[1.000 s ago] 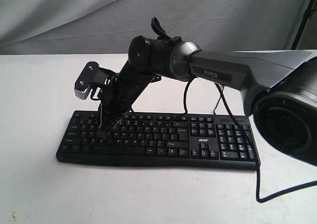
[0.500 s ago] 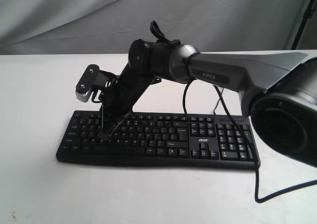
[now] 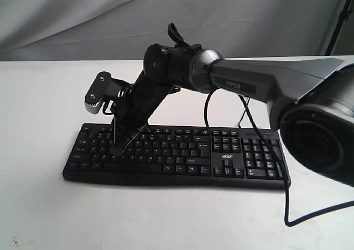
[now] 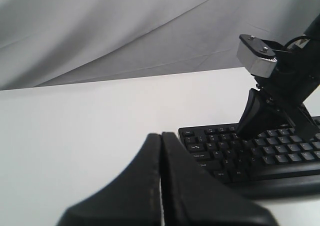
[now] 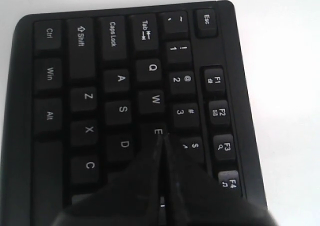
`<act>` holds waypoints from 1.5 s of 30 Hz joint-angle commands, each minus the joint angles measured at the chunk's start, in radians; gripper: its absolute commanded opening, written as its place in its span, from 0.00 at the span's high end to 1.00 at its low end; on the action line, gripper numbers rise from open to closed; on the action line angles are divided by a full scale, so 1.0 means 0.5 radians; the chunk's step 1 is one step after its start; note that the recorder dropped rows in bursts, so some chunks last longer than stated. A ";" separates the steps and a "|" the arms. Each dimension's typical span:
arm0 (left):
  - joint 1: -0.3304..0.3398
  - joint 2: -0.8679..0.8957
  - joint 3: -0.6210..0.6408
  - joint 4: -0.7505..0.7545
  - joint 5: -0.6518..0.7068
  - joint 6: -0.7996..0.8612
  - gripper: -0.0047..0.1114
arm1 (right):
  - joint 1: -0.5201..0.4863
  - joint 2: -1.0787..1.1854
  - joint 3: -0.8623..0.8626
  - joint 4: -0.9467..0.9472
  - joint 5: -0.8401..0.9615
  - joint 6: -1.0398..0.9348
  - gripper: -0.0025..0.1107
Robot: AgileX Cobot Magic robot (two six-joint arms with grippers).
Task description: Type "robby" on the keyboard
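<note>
The black keyboard lies across the white table, its number pad and "acer" logo toward the right. My right gripper reaches over from the right and points down at the left letter keys. In the right wrist view this gripper is shut, with nothing in it. Its tips sit at the edge of the E key, beside the 4 key, and its fingers hide the keys behind them. My left gripper is shut and empty. It hangs above bare table, off the Esc end of the keyboard.
A thin black cable hangs from the right arm, over the keyboard's right end toward the front of the table. The right arm's large base joint fills the right side. A grey cloth backdrop hangs behind the white table.
The right arm's wrist has sunk slightly, with its tips still on the same left keys. Over the last half second it is almost still.
</note>
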 commanded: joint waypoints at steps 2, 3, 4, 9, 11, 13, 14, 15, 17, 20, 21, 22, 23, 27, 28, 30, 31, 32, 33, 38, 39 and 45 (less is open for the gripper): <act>-0.011 -0.007 0.009 0.010 -0.012 -0.006 0.96 | -0.006 -0.001 -0.006 -0.004 -0.012 -0.007 0.98; -0.011 -0.007 0.009 0.010 -0.012 -0.006 0.96 | -0.006 -0.001 -0.006 -0.004 -0.007 -0.007 0.98; -0.011 -0.007 0.009 0.010 -0.012 -0.006 0.96 | -0.006 -0.001 -0.006 -0.004 -0.007 -0.007 0.98; -0.011 -0.007 0.009 0.010 -0.012 -0.006 0.96 | -0.006 0.023 -0.006 -0.007 0.013 -0.035 0.98; -0.011 -0.007 0.009 0.010 -0.012 -0.006 0.96 | -0.006 0.023 -0.006 -0.007 0.013 -0.035 0.98; -0.011 -0.007 0.009 0.010 -0.012 -0.006 0.96 | -0.006 0.023 -0.006 -0.007 0.013 -0.035 0.98; -0.011 -0.007 0.009 0.010 -0.012 -0.006 0.96 | -0.006 0.023 -0.006 -0.007 0.017 -0.035 0.98; -0.011 -0.007 0.009 0.010 -0.012 -0.006 0.96 | -0.006 0.023 -0.006 -0.007 0.017 -0.035 0.98; -0.011 -0.007 0.009 0.010 -0.012 -0.006 0.96 | -0.006 0.023 -0.006 -0.007 0.026 -0.035 0.98; -0.011 -0.007 0.009 0.010 -0.012 -0.006 0.96 | -0.006 0.023 -0.006 -0.007 0.026 -0.035 0.98; -0.011 -0.007 0.009 0.010 -0.012 -0.006 0.96 | -0.006 0.023 -0.006 -0.007 0.026 -0.035 0.98; -0.011 -0.007 0.009 0.010 -0.012 -0.006 0.96 | -0.006 0.024 -0.006 -0.007 0.021 -0.035 0.98; -0.011 -0.007 0.009 0.010 -0.012 -0.006 0.96 | -0.006 0.020 -0.014 -0.007 0.021 -0.035 0.98; -0.011 -0.007 0.009 0.010 -0.012 -0.006 0.96 | -0.006 -0.051 -0.020 -0.011 0.021 -0.035 0.98; -0.011 -0.007 0.009 0.010 -0.012 -0.006 0.96 | -0.006 -0.083 -0.020 -0.011 0.037 -0.035 0.98; -0.011 -0.007 0.009 0.010 -0.012 -0.006 0.96 | -0.009 -0.136 -0.006 -0.011 0.064 -0.035 0.98; -0.011 -0.007 0.009 0.010 -0.012 -0.006 0.96 | -0.009 -0.162 0.011 -0.016 0.074 -0.035 0.98; -0.011 -0.007 0.009 0.010 -0.012 -0.006 0.96 | -0.009 -0.184 0.030 -0.020 0.082 -0.035 0.98; -0.011 -0.007 0.009 0.010 -0.012 -0.006 0.96 | -0.009 -0.213 0.058 -0.024 0.082 -0.040 0.98; -0.011 -0.007 0.009 0.010 -0.012 -0.006 0.96 | -0.060 -0.358 0.348 0.000 -0.026 -0.097 0.98; -0.011 -0.007 0.009 0.010 -0.012 -0.006 0.96 | -0.084 -0.392 0.429 0.022 -0.074 -0.106 0.98; -0.011 -0.007 0.009 0.010 -0.012 -0.006 0.96 | -0.244 -0.536 0.789 0.375 -0.148 -0.392 0.98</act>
